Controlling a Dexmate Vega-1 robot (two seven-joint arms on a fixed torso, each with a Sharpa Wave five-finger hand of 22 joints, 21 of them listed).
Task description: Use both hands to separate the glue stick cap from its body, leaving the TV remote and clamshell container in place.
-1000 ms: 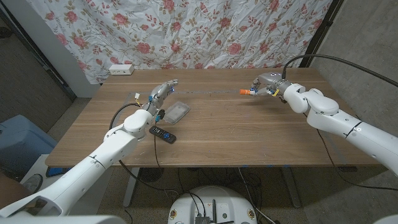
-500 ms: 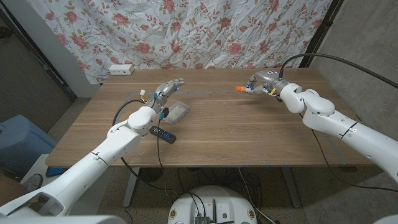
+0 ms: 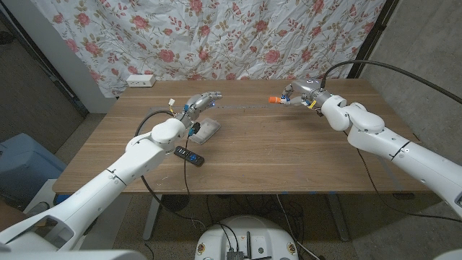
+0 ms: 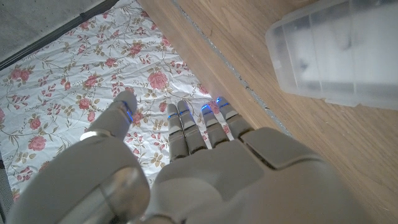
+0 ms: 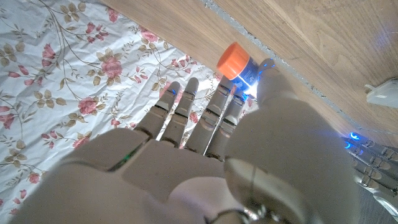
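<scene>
One step looks done: the right hand (image 3: 298,94) grips the glue stick (image 3: 275,100), cap on, above the tabletop (image 3: 274,152), while the left hand (image 3: 200,105), fingers apart and empty, hangs well apart.

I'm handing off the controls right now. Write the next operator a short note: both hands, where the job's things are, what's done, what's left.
Right hand: holds the glue stick above the table's far side, orange cap pointing toward the left hand.
Left hand: open, fingers extended, raised above the clamshell container, holding nothing.
TV remote lies near the table's front, beside the left arm.
Done: stick picked up.
Left: bring the hands together, grip the cap with the left hand, pull it off. Cap is on as far as I can tell. Leave remote and container alone.
</scene>
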